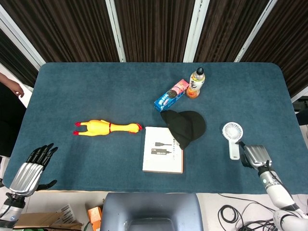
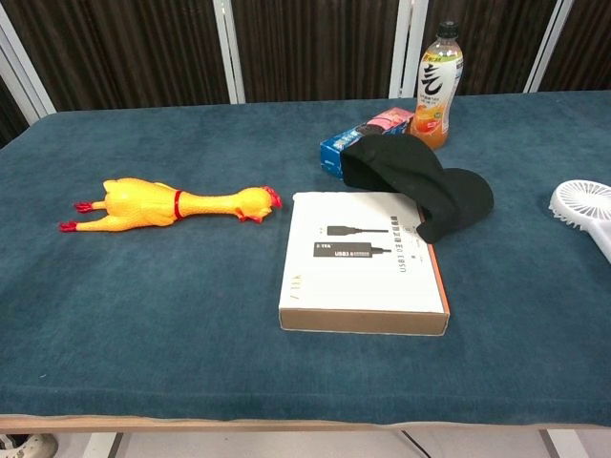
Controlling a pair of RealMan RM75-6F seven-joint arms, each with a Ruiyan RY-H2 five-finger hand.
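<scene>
White fan [image 1: 232, 136] — round plastic grille; right hand [image 1: 254, 155] adjacent

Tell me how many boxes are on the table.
2. The white box lies near the front edge, partly under the black cap. The blue cookie box lies behind the cap, beside the bottle.

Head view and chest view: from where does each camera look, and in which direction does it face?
Head view: sits high, looks steeply down on the whole blue table; shows the left hand at the near left corner and the right hand beside the white handheld fan.
Chest view: sits low at the near edge, faces across toward the dark curtains; no arm or hand shows.
Both share the rubber chicken, white box, black cap, cookie box, drink bottle and fan.
</scene>
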